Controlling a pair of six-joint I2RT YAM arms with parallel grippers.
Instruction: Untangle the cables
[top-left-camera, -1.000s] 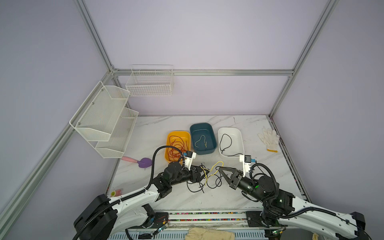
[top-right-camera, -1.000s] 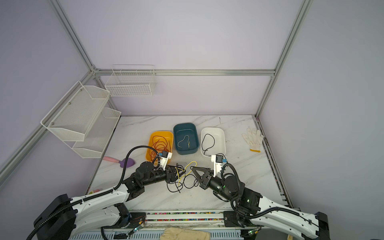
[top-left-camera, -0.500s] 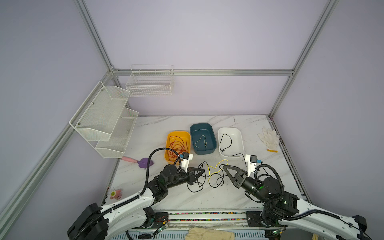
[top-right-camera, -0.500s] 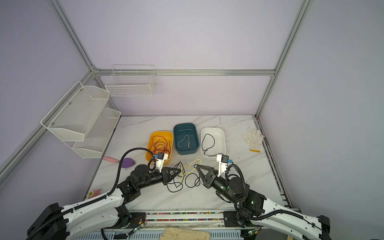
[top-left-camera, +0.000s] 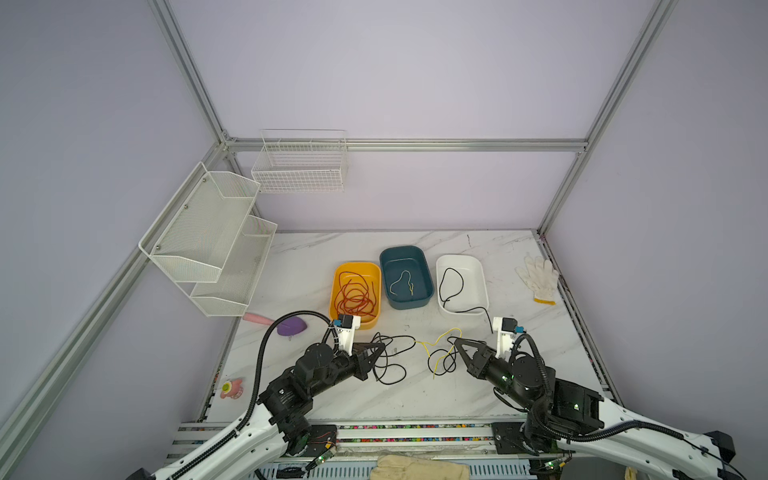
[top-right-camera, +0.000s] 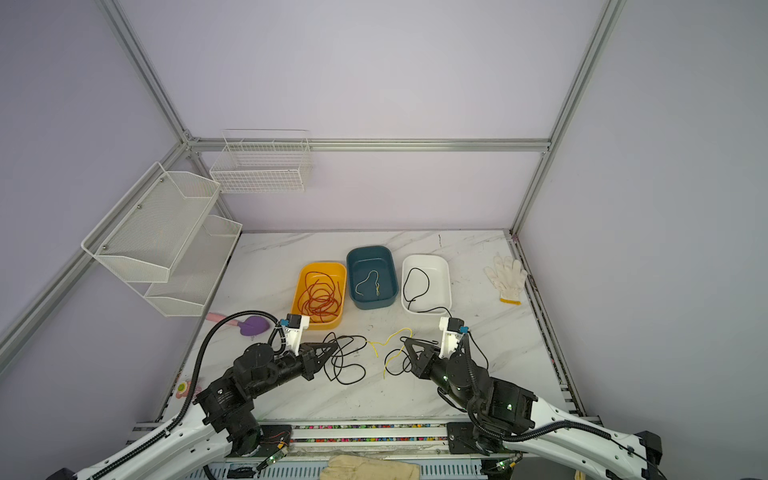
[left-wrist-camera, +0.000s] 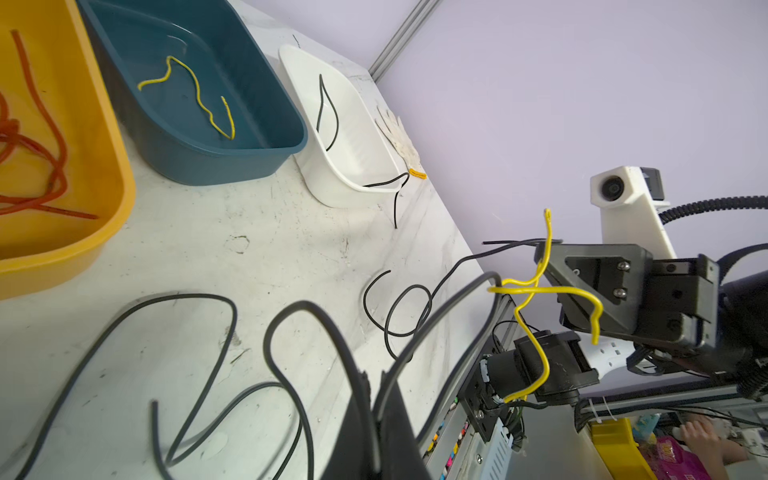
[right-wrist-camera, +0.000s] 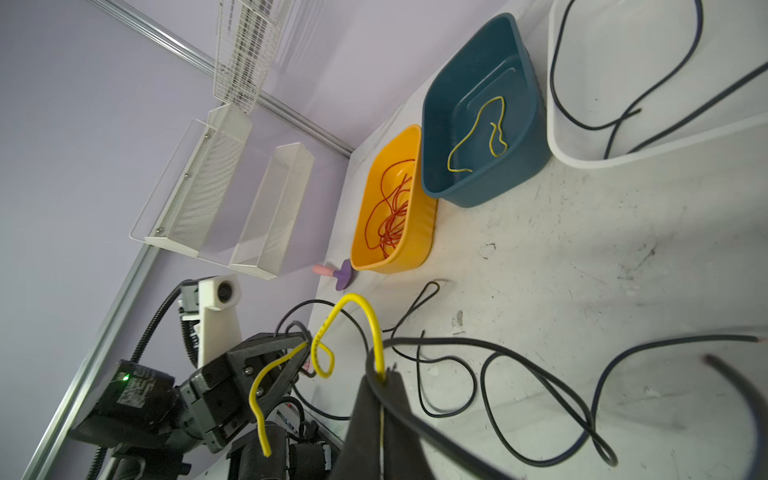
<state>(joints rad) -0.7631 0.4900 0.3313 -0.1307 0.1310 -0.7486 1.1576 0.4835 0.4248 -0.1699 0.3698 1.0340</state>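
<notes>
- Gripping a black cable (left-wrist-camera: 300, 304), the left gripper (top-left-camera: 381, 345) was fully shut well above the table; the strand ran straight into its closed jaws.
- Also shut: the right gripper (top-left-camera: 456, 340), pinching the yellow cable (right-wrist-camera: 353, 296). A second black cable (right-wrist-camera: 436, 339) lay across its tip; couldn't tell if that was clamped too.
- The two grippers faced each other, apart. The yellow cable bridged the gap and hooked over the left side's black strand.
- Other wires sat in bins behind: red-orange cables (top-left-camera: 355, 297) in the orange bin (top-left-camera: 356, 264), a short yellow wire (left-wrist-camera: 196, 85) in the teal bin (top-left-camera: 402, 249), and a black wire (top-left-camera: 442, 284) in the white bin (top-left-camera: 459, 257), its tail over the rim onto the table.
- Risk: pulling apart with that hook in place would likely cinch a knot, not free it.
- Risk: thin wire held only at the tips could slip out under tension.
- Risk: dragged loops could snag the white bin's trailing tail.
- Surface: scuffed marble-look tabletop (top-left-camera: 316, 266), with a white glove (top-left-camera: 538, 276) at the far right and a purple scoop (top-left-camera: 291, 326) at the left.
- Room: lilac walls, aluminium frame, a wire basket (top-left-camera: 300, 168) on the back wall, and a mesh shelf (top-left-camera: 208, 232) on the left wall.
</notes>
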